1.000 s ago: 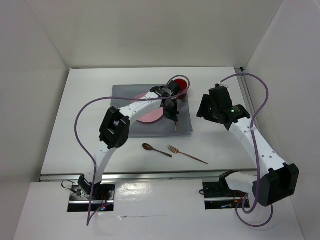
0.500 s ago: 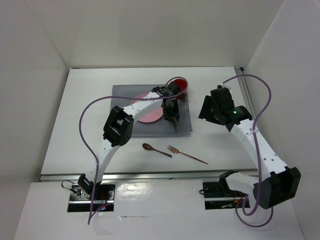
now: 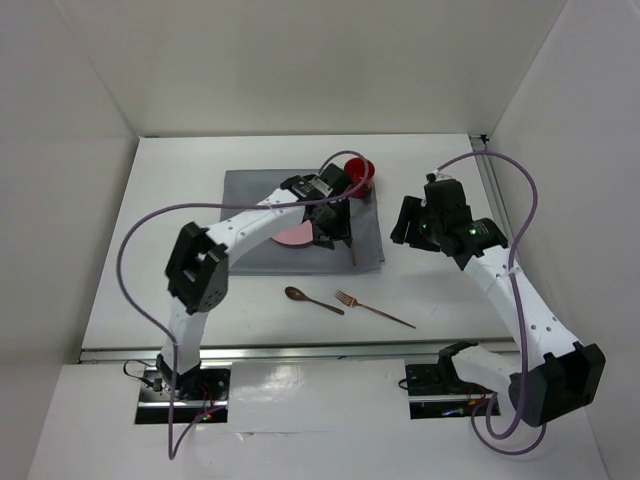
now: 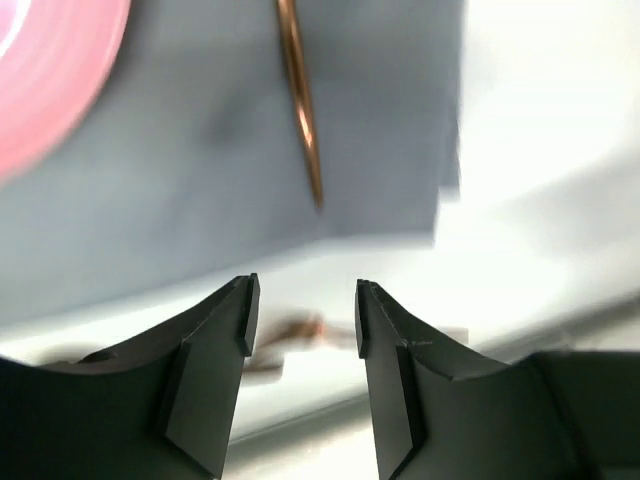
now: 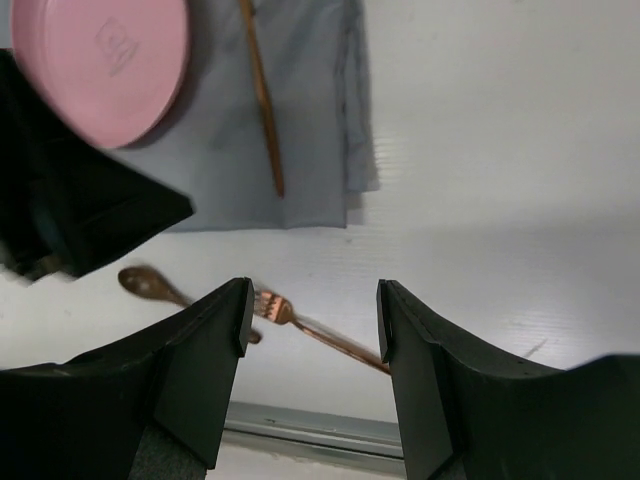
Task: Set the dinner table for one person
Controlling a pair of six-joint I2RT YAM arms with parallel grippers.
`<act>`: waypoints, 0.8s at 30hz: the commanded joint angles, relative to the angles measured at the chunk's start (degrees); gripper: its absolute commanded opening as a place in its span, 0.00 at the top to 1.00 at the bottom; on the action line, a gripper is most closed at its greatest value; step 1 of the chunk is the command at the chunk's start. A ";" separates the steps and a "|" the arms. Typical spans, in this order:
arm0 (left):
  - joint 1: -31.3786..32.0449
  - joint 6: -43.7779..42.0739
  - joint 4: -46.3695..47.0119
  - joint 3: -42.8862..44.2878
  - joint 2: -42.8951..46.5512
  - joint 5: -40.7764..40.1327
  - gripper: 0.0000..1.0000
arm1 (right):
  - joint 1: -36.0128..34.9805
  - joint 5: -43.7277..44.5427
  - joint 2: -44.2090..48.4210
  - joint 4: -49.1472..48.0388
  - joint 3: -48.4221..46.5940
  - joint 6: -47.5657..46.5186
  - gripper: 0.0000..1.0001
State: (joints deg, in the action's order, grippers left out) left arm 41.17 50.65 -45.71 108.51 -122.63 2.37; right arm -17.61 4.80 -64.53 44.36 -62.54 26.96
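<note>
The left tool (image 4: 305,300) hangs released and empty near a copper utensil (image 4: 300,110), possibly a knife, on the grey cloth (image 3: 245,195). The right tool (image 5: 312,300), also released, is at the cloth's 3 o'clock. The desk (image 3: 150,250) lies beneath both.

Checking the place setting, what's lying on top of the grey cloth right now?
A pink plate and a copper utensil beside it lie on the cloth. The red cup also stands on it.

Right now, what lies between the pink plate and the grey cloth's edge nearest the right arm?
A slim copper utensil lies on the grey cloth there, beside the pink plate without touching it; the right wrist view shows it best.
</note>
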 commanded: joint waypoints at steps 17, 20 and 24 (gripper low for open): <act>-15.66 -6.09 -10.89 -16.82 41.93 -12.30 0.41 | -39.61 -0.93 -22.20 -19.30 -0.73 -13.95 0.36; -18.83 -6.62 -11.42 -19.90 45.10 -11.52 0.41 | -40.14 -0.93 -28.43 -21.42 -2.31 -16.58 0.37; -21.38 -6.62 -11.42 -21.93 47.65 -10.28 0.41 | -40.14 -0.93 -32.67 -23.61 -2.85 -18.44 0.38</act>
State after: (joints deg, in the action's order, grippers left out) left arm 21.17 45.12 -56.66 87.50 -76.95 -8.69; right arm -57.69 2.22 -95.48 25.12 -62.98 11.60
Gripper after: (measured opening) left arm 0.597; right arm 0.620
